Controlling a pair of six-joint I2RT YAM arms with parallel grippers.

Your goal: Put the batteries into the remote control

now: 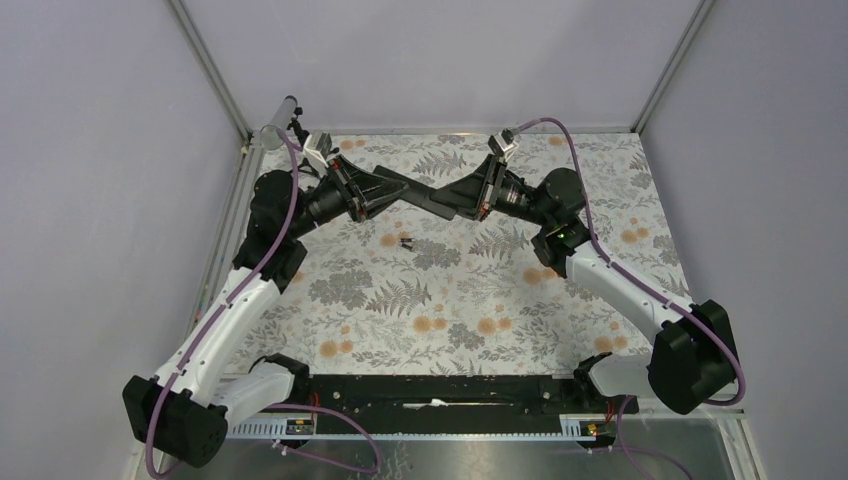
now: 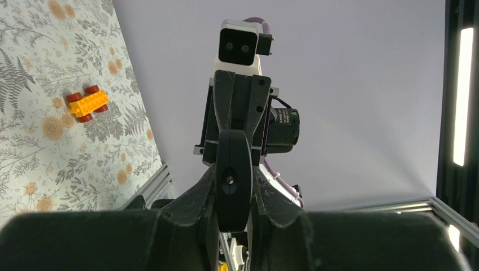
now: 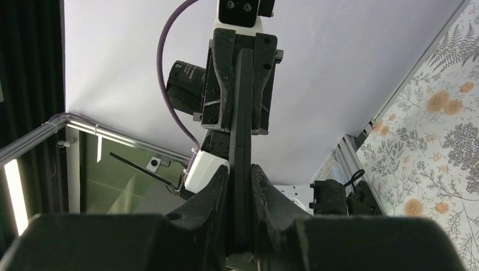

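The remote control [image 1: 422,193] is a slim black bar held in the air between both grippers over the far middle of the table. My left gripper [image 1: 400,188] is shut on one end; its wrist view shows the remote's rounded end [image 2: 233,164] clamped between the fingers [image 2: 195,203]. My right gripper [image 1: 445,197] is shut on the other end; its wrist view shows the remote edge-on [image 3: 243,113] between the fingers [image 3: 217,192]. No loose batteries are in view on the floral mat. The remote's cover is out of view.
A yellow toy brick car with red wheels [image 2: 86,103] lies on the mat. Grey walls and aluminium frame posts [image 1: 213,75] close in the back and sides. A black rail [image 1: 430,395] runs along the near edge between the arm bases.
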